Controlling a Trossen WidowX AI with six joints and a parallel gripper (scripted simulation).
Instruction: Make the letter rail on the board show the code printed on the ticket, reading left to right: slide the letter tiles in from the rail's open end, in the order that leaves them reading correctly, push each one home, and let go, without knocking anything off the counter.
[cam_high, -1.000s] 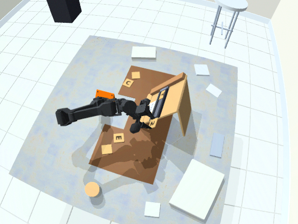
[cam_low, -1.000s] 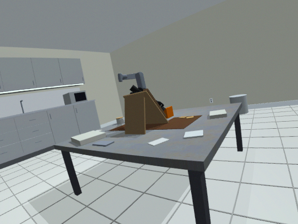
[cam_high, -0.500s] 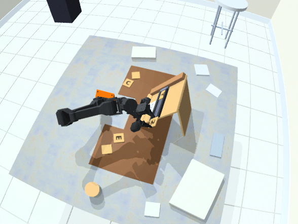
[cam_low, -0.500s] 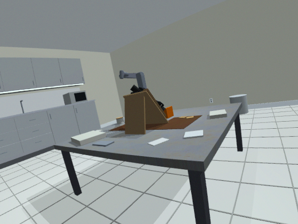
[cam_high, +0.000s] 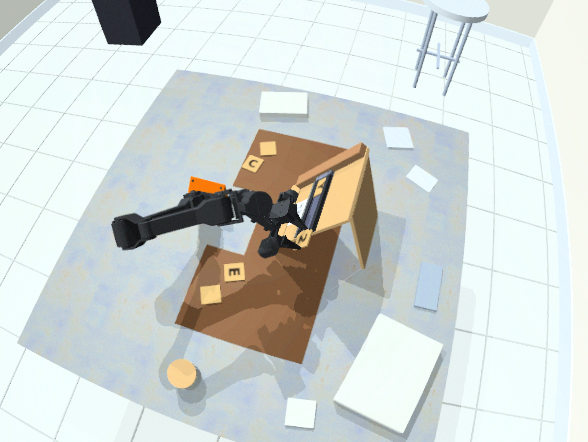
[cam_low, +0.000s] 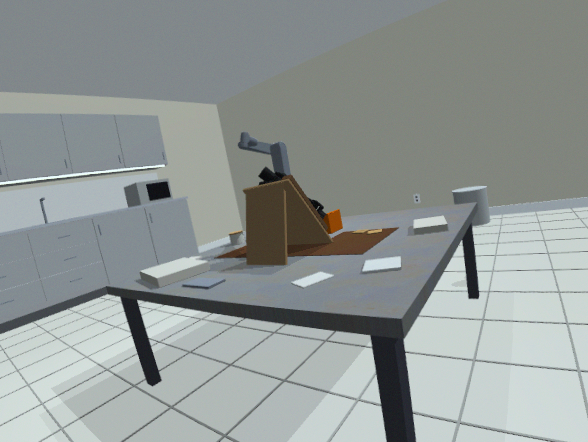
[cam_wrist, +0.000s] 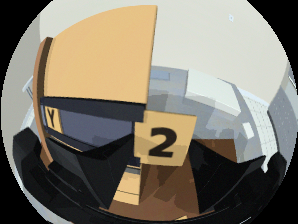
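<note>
My gripper (cam_high: 304, 237) (cam_wrist: 162, 141) is shut on the 2 tile (cam_high: 302, 240) (cam_wrist: 172, 131), which reads upright in the wrist view. The tile's left edge is right at the open end of the dark letter rail (cam_high: 311, 212) (cam_wrist: 95, 103); whether it has entered the channel is unclear. A Y tile (cam_high: 320, 187) (cam_wrist: 52, 119) sits at the rail's far left end, with empty channel between. The rail is on the sloping board (cam_high: 345, 192) (cam_wrist: 102, 65). The ticket (cam_high: 301, 206) is mostly hidden by the gripper; its print is unreadable. The E tile (cam_high: 234, 272) and C tile (cam_high: 253, 163) lie flat.
Two tiles without visible letters lie on the brown mat (cam_high: 280, 325), one near E (cam_high: 210, 294) and one near C (cam_high: 268, 148). An orange block (cam_high: 207, 184) (cam_low: 333, 221) stands by the arm. A round wooden-topped object (cam_high: 181, 373) and white boxes are farther out.
</note>
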